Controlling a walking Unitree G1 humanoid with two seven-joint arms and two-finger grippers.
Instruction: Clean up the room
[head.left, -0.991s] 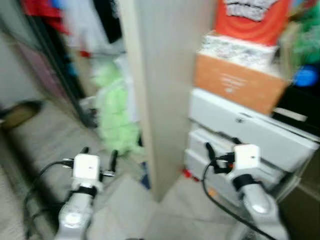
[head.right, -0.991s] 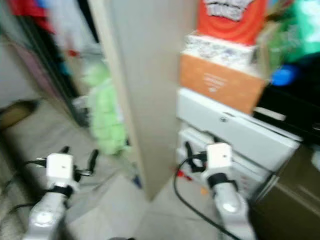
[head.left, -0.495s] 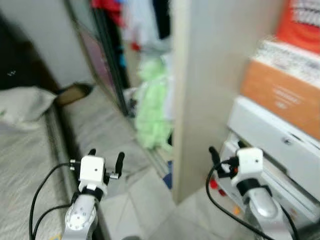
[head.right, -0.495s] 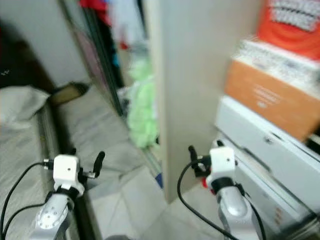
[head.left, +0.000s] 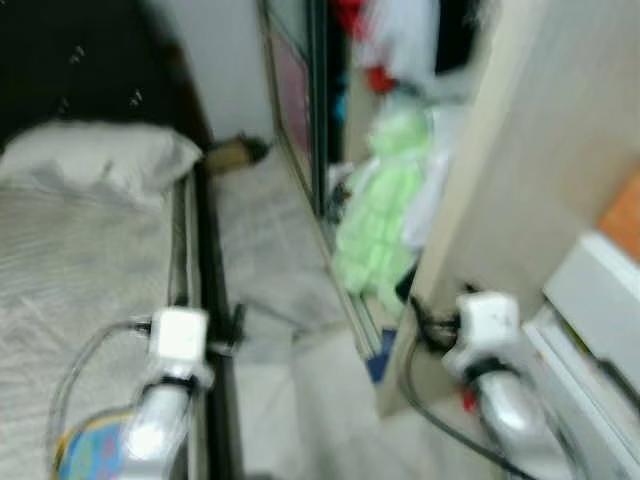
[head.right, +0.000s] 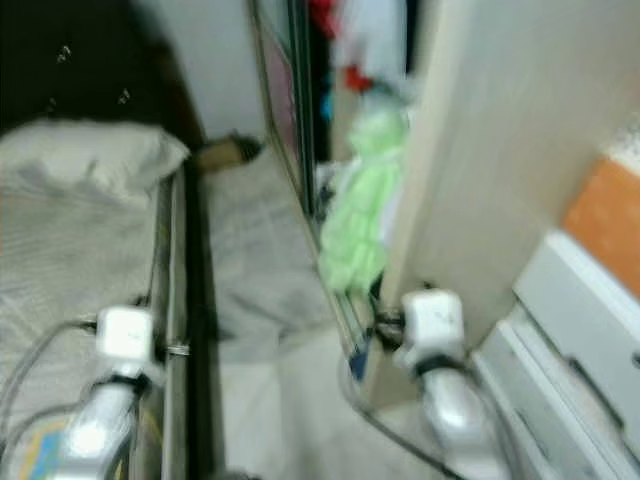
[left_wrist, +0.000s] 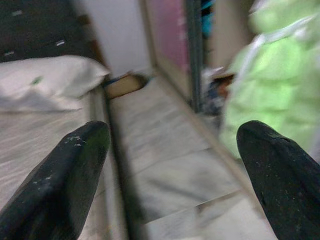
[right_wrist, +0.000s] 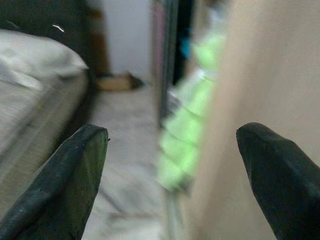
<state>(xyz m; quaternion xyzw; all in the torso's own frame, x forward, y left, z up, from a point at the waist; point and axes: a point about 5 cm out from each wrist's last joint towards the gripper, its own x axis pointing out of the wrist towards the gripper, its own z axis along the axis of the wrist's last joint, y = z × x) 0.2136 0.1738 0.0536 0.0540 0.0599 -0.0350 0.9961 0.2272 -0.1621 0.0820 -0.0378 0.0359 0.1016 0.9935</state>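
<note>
Both grippers, left (left_wrist: 172, 175) and right (right_wrist: 172, 175), gape empty; blur smears the green bundle (head.left: 380, 225).

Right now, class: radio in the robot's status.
Both hands open, empty: left hand, right hand. Green clothing heaped at wardrobe. Bed close left.

Matt grey woven cloth on the bed (head.left: 70, 250) at left of the frame, with a soft, creased white pillow (head.left: 100, 160) at upper left. Dull, pale floor (head.left: 270, 260) down the middle, seemingly smooth; blur hides its grain. Fluffy light-green cloth bundle (head.left: 375, 230) at centre right, against a smooth, matt beige wood-look panel (head.left: 530, 170). Matt black, faintly scuffed fingers (left_wrist: 60, 185) on the left gripper (left_wrist: 175, 175); same dull black on the right gripper (right_wrist: 175, 175). Smooth white plastic drawer unit (head.right: 580, 330) at lower right.
</note>
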